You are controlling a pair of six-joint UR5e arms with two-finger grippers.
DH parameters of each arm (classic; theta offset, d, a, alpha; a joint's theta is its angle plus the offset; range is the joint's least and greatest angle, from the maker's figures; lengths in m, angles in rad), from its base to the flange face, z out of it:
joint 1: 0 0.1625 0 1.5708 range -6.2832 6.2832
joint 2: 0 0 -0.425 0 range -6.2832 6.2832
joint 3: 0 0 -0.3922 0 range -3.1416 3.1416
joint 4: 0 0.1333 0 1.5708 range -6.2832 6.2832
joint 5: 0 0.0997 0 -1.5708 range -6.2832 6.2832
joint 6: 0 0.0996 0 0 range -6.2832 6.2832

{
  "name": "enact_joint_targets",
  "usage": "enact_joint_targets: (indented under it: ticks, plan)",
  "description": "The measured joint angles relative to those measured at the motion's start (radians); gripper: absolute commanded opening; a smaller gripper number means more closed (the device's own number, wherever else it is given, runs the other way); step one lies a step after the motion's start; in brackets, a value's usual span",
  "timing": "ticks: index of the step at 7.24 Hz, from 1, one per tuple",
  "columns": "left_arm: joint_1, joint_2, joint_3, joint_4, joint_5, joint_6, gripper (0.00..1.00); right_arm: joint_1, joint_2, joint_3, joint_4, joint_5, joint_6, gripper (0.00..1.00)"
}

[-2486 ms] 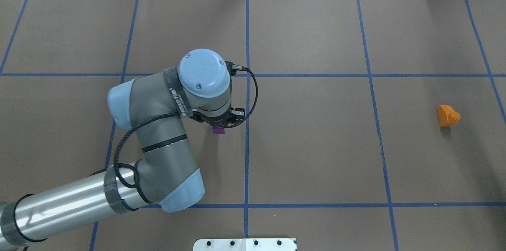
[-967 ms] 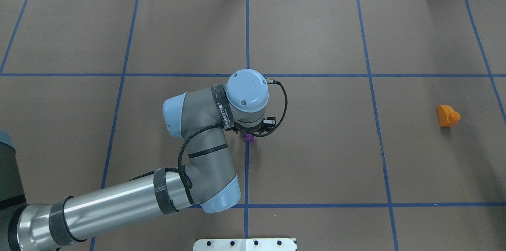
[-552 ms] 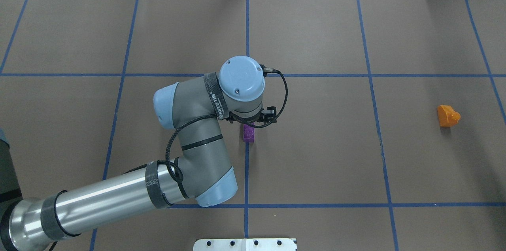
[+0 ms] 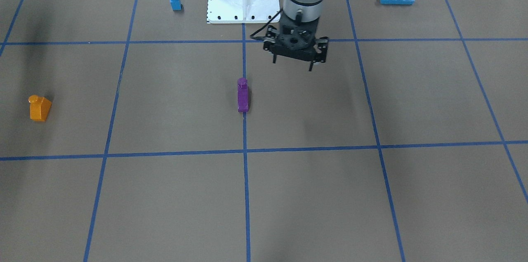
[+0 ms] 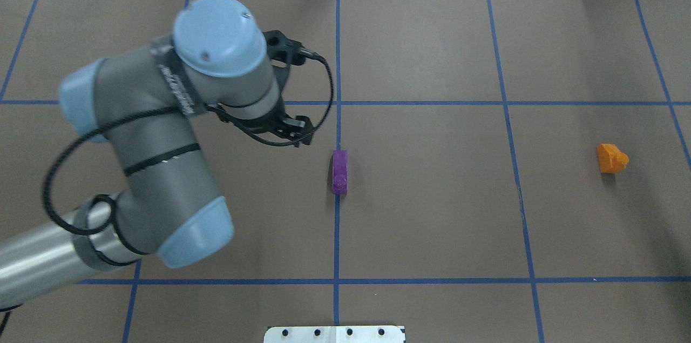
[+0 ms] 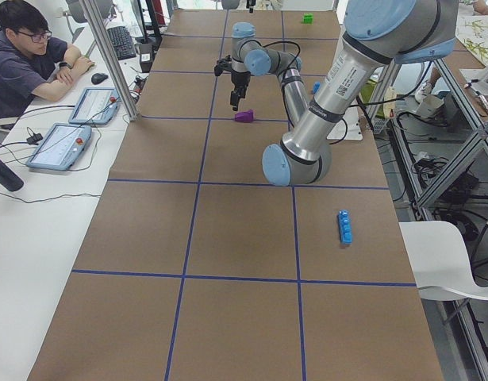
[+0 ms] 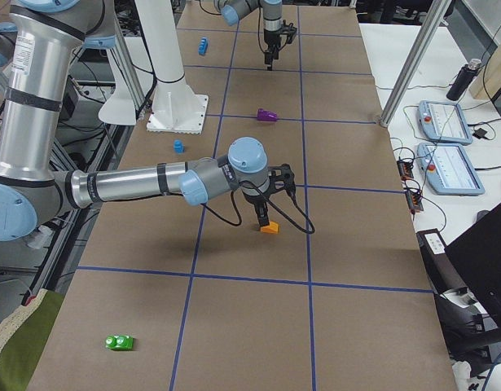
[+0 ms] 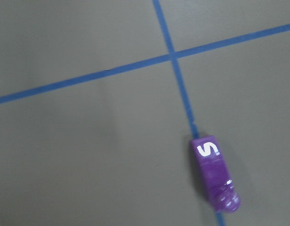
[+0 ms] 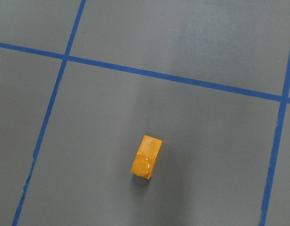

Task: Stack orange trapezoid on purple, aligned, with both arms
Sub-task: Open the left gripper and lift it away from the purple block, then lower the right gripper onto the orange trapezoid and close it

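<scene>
- Left gripper [image 4: 293, 64]: fingers spread, holding nothing, raised; judged kept clear so the base block is free for stacking.
- Purple [image 5: 339, 171]: rests on the centre tape line [image 5: 337, 235], apart from those fingers, to their right; nothing on it.
- Orange trapezoid [image 5: 611, 158]: well apart, rightward, beneath the right gripper [image 7: 264, 216], judged poised for pickup; its finger state cannot be told.

The left arm [image 5: 156, 132] is matte grey with rounded light-blue joint caps [image 5: 218, 35] dotted with small screws [image 5: 204, 54], a polished silver tube [image 5: 32, 262], black tape bands [image 5: 174, 86], one white-lettered, and a braided black cable [image 5: 47, 186] looping to its black gripper [image 4: 292, 65]; the right arm [image 7: 136, 183] matches.
</scene>
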Motion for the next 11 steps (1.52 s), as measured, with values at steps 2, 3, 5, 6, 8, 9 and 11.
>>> enact_joint_targets:
  ticks: [2,3,5,6,8,9,11]
  plan:
    - [-0.215,0.183,-0.068,0.019,-0.128,0.325,1.0,-0.124,0.001,0.019,0.024,-0.108,0.167,0.98]
    - [-0.294,0.237,-0.074,0.02,-0.169,0.441,1.0,-0.203,0.001,-0.007,0.102,-0.168,0.274,0.98]
    - [-0.346,0.269,-0.077,0.02,-0.199,0.516,1.0,-0.327,0.009,-0.117,0.314,-0.272,0.484,0.98]
    - [-0.35,0.272,-0.077,0.02,-0.201,0.523,1.0,-0.356,0.03,-0.169,0.356,-0.309,0.52,0.99]
    - [-0.351,0.272,-0.077,0.019,-0.201,0.523,1.0,-0.378,0.081,-0.244,0.379,-0.333,0.538,0.98]
    - [-0.35,0.271,-0.077,0.019,-0.201,0.521,1.0,-0.385,0.092,-0.267,0.381,-0.343,0.54,0.97]
    - [-0.348,0.268,-0.076,0.017,-0.201,0.518,1.0,-0.409,0.098,-0.294,0.382,-0.372,0.552,0.76]
